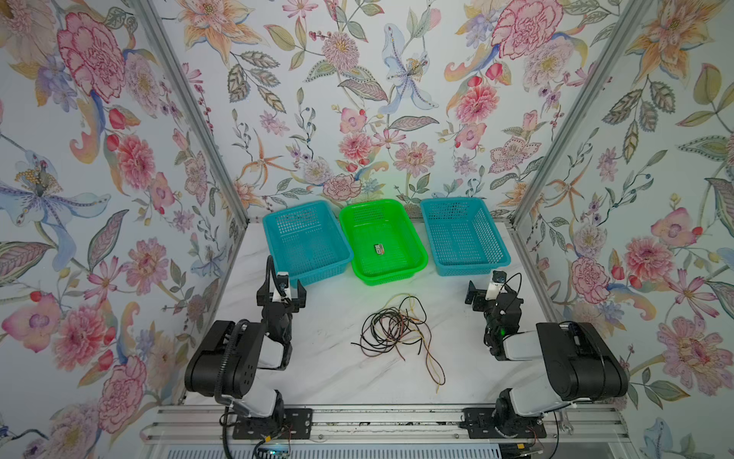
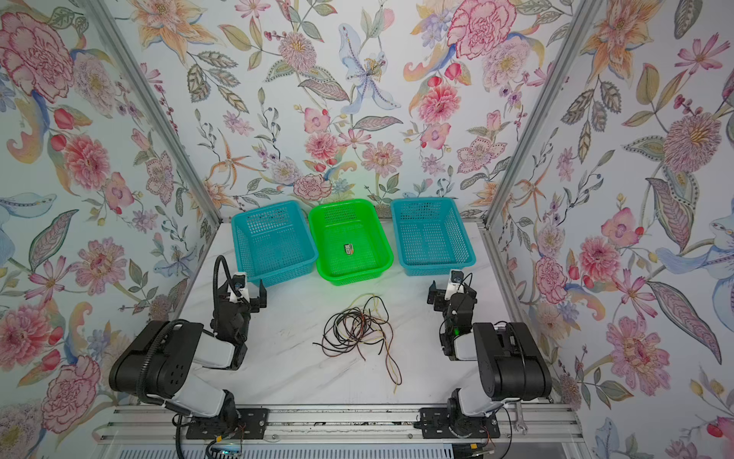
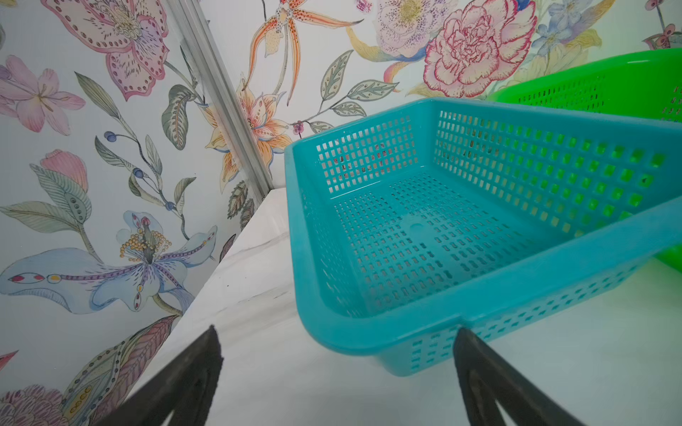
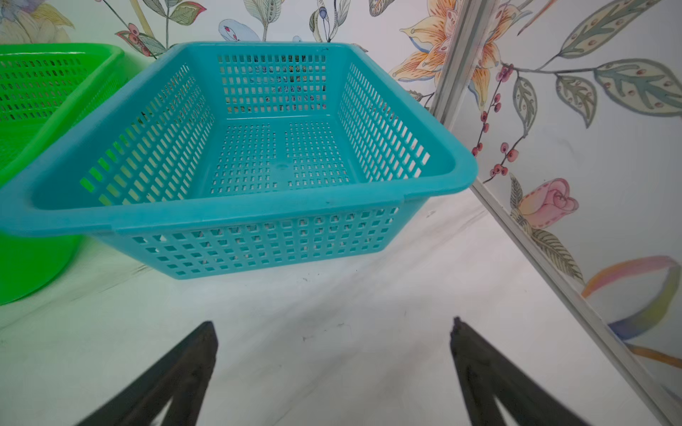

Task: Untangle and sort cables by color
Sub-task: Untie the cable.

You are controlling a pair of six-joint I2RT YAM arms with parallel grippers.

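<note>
The cables lie in one loose tangle on the white marble table, midway between the arms, in both top views. Black loops make up most of the heap, with red and yellow strands woven through. A red and a yellow strand trail toward the table's front. My left gripper is open and empty, left of the tangle, its tips near a blue basket's front corner. My right gripper is open and empty over bare table, right of the tangle. Neither wrist view shows the cables.
Three mesh baskets stand in a row at the back: a blue basket on the left, a green basket in the middle holding a small label, a blue basket on the right. Flowered walls enclose three sides.
</note>
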